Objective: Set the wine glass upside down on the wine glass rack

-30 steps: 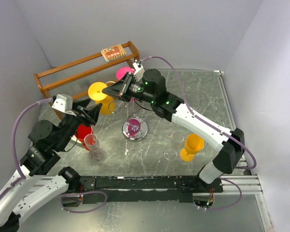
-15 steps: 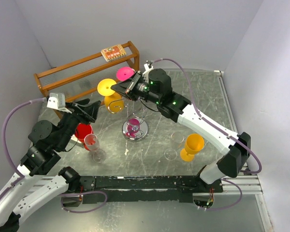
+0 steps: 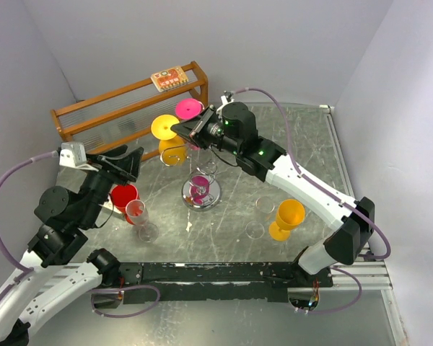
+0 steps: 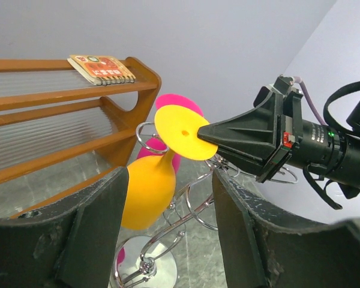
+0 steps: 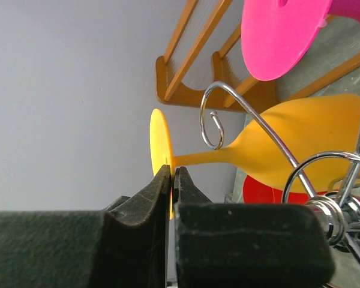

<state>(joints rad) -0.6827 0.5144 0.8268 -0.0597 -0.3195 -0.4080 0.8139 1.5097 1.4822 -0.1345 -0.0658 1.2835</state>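
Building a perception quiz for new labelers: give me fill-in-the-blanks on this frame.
The right gripper is shut on the foot of the ___ wine glass.
The left gripper is ___ and holds nothing.
A second glass on the wine glass rack is ___.
Missing: yellow; open; pink.

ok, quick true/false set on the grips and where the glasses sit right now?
1. The right gripper pinches the round foot of the yellow plastic wine glass. True.
2. The left gripper is shut on a glass. False: it is open and holds nothing.
3. A pink plastic wine glass sits foot-up at the silver wire rack. True.
4. The orange spiral booklet lies on the table. False: it rests on top of the brown wooden shelf.
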